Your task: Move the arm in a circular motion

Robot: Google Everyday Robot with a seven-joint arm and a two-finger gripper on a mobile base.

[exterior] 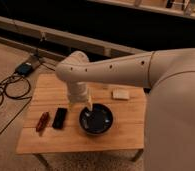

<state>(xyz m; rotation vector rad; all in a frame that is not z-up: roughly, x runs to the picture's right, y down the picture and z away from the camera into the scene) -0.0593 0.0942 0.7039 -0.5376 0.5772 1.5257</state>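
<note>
The cream-white arm (126, 70) reaches from the right across the small wooden table (46, 140). Its rounded elbow joint (71, 70) is over the table's back left, and the narrow wrist drops down from it. The gripper (89, 111) hangs at the left rim of a dark bowl (102, 123), well above it.
A black flat object (59, 118) and a red-brown object (42, 121) lie on the table's left part. A white block (121, 94) lies at the back right. Cables and a blue box (25, 68) lie on the floor to the left. A low ledge runs behind.
</note>
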